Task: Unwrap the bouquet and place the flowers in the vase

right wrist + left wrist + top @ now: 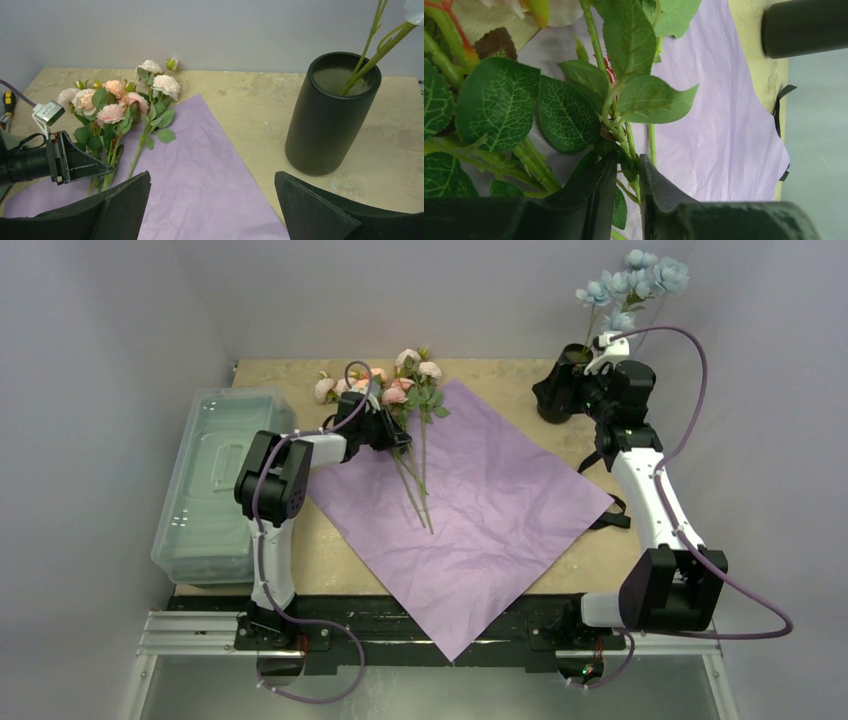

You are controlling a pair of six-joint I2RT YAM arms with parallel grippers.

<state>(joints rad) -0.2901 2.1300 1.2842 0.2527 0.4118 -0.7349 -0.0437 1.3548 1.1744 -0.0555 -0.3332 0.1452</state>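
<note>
The bouquet lies unwrapped: its lilac paper (480,510) is spread flat on the table. Pink and peach flowers (385,390) rest at the paper's far left corner, stems (415,485) pointing toward me. My left gripper (628,167) is low over those stems; its jaws stand narrowly apart around one thin green stem (631,145) and a leaf, with a sliver of paper showing between them. The black vase (330,115) stands upright at the back right with pale blue flowers (630,285) in it. My right gripper (212,175) hangs wide open beside the vase, holding nothing.
A clear plastic lidded bin (215,480) sits along the left table edge. A black ribbon (610,520) lies under the paper's right corner. One of the bouquet's buds lies near the back wall. Grey walls close in on three sides.
</note>
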